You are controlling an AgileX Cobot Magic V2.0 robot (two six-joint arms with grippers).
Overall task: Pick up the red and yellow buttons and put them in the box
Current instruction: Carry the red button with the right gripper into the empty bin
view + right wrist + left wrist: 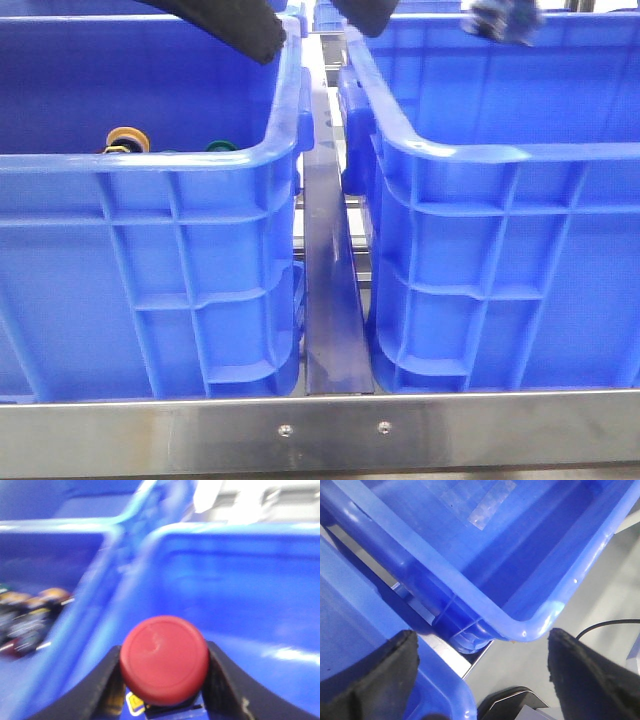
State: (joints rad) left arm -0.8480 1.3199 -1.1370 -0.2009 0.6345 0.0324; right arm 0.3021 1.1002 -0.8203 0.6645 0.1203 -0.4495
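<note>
Two blue crates stood side by side on a metal-edged table (320,435), with a narrow gap between them where a dark metal strip (330,300) ran away from the camera. The left crate (150,260) held a few buttons low against its near wall; only the tops of a yellow-capped button (128,139) and a green-capped one (220,146) showed above the rim in the front view. The right crate (500,260), the box for the task, showed only bare blue wall in that view. In the right wrist view the right gripper (164,672) was clamped on a red button (164,660), its round cap facing the camera and a black finger (102,690) pressed on each side of it. The button hung over the inside of the right crate, just beyond the doubled rims where the two crates met, and a blurred heap of other buttons (30,620) lay in the left crate beside it. In the front view only the lower end of the held button appeared, as a blurred shape (503,20) at the top edge above the right crate. The left gripper (480,680) hung with its two black fingers (380,675) spread wide and nothing between them, above the corner where the crates' rims came close; in the front view its dark fingers showed at the top over the gap.
</note>
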